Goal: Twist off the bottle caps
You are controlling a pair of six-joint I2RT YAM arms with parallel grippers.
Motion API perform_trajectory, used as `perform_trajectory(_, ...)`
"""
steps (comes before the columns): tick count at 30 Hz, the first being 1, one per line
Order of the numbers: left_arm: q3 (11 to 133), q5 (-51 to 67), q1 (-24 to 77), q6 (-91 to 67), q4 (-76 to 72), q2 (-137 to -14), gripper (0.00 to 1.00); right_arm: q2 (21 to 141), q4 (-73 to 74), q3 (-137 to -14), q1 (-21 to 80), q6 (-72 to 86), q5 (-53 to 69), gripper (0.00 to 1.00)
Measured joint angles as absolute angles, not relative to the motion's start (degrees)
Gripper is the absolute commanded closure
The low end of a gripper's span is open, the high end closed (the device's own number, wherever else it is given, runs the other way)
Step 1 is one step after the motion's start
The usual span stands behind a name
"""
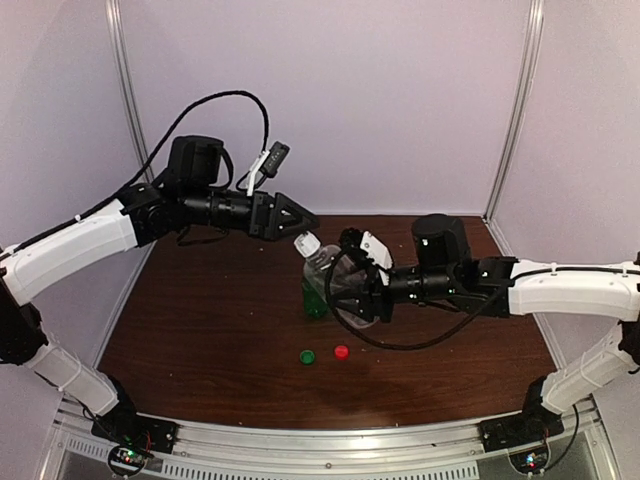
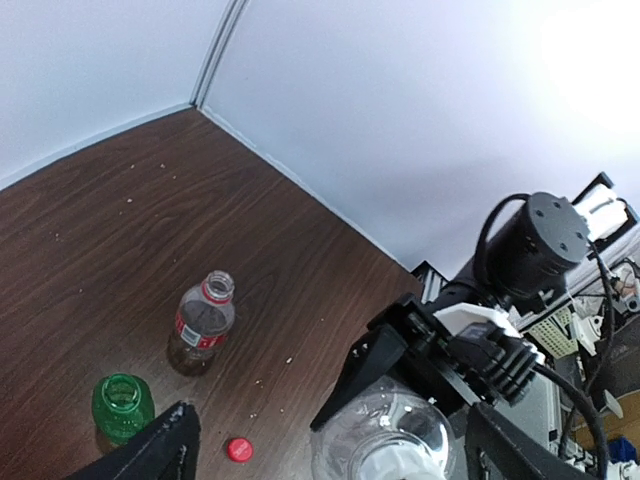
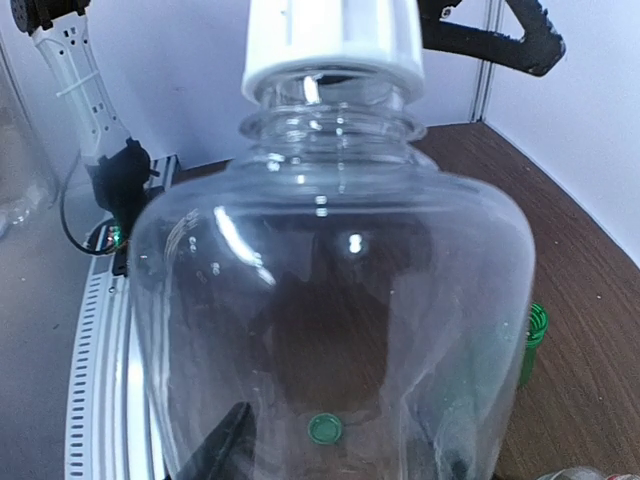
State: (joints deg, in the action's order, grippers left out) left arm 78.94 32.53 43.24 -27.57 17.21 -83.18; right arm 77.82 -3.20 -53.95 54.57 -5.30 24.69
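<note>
The last of the three unscrewings was in hand. The green cap (image 1: 307, 356) and the red cap (image 1: 341, 352) lay loose on the table (image 1: 200, 320), a little to the near side of the wide clear bottle (image 1: 335, 285). The green bottle (image 2: 122, 405) and the red-label bottle (image 2: 205, 320), both on the far side of that bottle from the left wrist camera, stood with open necks. Only the white cap (image 1: 307, 243) sat on its thread, at the top of the wide clear bottle. The right gripper (image 1: 352, 296) had clamped that bottle by its body and held it tilted, neck toward the left arm. The left gripper (image 2: 330, 430) hung spread wide, just above the cap and touching neither side of it, as far as could be seen. By my reading, the next move called for the left fingers to settle level with the cap, squeeze onto it and twist while the right grip kept the bottle from turning. The left wrist view cut the cap off at its lower edge. The right wrist view was nearly filled by the bottle, its own fingers only dark smears through the plastic. From above, the red-label bottle could not be made out behind the right arm, and whether the clear bottle's base touched the table was unclear.
</note>
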Motion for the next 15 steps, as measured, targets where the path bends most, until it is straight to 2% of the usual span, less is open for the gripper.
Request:
perform_trajectory(7, 73.7, 44.5, 42.8, -21.8, 8.8, -79.5, 0.11, 77.6, -5.6, -54.0, 52.0, -1.5, 36.9, 0.53)
perform_trajectory(15, 72.1, 52.6, 42.8, -19.1, 0.6, -79.3, 0.31, 77.8, -12.1, -53.9, 50.1, 5.3, 48.0, 0.53)
